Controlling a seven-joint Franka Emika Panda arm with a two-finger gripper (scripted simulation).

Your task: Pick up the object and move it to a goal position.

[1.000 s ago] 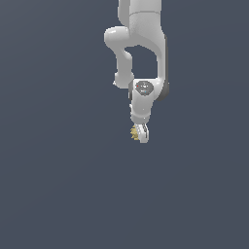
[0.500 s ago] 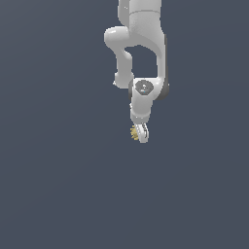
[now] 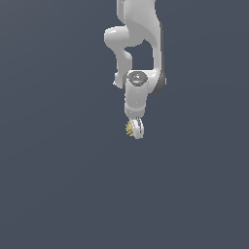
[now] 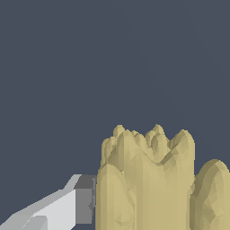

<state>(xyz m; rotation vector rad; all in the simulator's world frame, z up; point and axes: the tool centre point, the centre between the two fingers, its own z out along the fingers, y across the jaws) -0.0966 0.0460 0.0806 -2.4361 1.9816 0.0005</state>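
Object in the grip

We see the white arm [image 3: 138, 44] reaching down, its fingers [image 3: 137, 127] clamped on the spiky yellow-gold object [image 3: 129, 128], which juts toward the exterior view's left. On the wrist view the object [image 4: 152, 179] looms large, one grey-tipped finger [image 4: 76, 206] touching its side.

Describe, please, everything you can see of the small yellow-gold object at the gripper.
The object is tiny, yellow-gold and matte, with a spiky, jagged outline. In the wrist view it shows as a cluster of rounded, faceted lobes standing side by side. It sits at the tip of the white gripper, on the exterior view's left of it, with one finger right beside it. The jaws clamp it.
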